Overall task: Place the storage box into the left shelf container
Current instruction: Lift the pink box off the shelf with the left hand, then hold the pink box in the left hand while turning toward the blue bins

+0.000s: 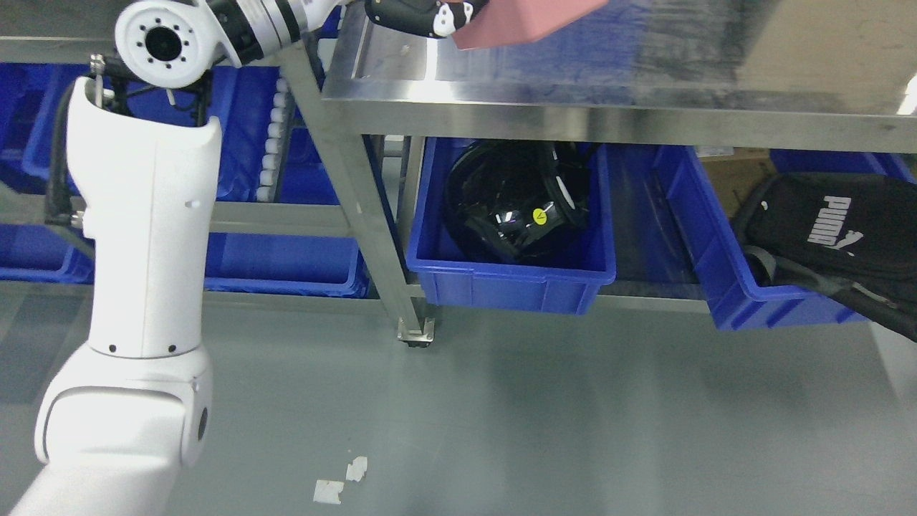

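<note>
Nearest, the grey floor (544,423) carries two small scraps of white tape (340,481) at the lower left. The white left arm (147,287) rises from the lower left corner, bends at a round elbow joint (166,43) near the top left, and reaches rightward along the top edge.

Beyond the floor, a steel shelf leg (358,208) ends in a small foot. Right of it, on the low shelf level, a blue bin (512,279) holds a glossy black helmet (516,201) with a yellow sticker. Further right, a second blue bin (723,265) holds a black bag (838,229) with white PUMA lettering, and a brown cardboard box (734,179) sits behind that. Left of the leg, more blue bins (286,265) fill a neighbouring rack, with a column of white rollers (271,143) between them.

Above, the steel shelf top (645,79) spans the upper right. At its far left end, the left hand (419,16) shows dark fingers (444,21) closed on the edge of a pink storage box (523,20), which is held over the shelf top and cut off by the top edge of the view.
</note>
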You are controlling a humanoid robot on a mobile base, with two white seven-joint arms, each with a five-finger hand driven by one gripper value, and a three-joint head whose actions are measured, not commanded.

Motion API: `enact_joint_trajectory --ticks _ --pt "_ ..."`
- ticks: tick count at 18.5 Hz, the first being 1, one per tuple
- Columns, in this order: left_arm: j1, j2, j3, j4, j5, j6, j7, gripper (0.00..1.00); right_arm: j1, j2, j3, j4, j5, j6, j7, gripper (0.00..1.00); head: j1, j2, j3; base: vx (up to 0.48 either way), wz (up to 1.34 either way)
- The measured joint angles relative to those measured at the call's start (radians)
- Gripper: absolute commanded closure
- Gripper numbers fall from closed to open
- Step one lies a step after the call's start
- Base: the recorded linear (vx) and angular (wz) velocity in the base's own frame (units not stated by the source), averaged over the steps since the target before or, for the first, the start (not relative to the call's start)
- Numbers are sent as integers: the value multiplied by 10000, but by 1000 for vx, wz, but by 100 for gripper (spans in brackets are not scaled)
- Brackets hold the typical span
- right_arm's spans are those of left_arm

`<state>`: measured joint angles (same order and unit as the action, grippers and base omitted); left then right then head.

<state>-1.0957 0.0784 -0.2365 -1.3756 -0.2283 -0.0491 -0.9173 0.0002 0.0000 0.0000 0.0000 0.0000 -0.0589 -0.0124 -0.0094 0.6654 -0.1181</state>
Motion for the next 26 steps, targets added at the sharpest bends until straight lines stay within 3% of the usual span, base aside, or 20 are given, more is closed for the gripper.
enact_joint_trajectory --ticks 15,26 --pt "2174 -604 -596 -1698 -23 -526 15 99 -5 0 0 -1 0 -62 -2 0 0 3 0 -71 995" --pt "2744 -717 -755 -2055 -31 -641 22 99 -5 0 0 -1 0 -127 -17 0 0 6 0 231 978"
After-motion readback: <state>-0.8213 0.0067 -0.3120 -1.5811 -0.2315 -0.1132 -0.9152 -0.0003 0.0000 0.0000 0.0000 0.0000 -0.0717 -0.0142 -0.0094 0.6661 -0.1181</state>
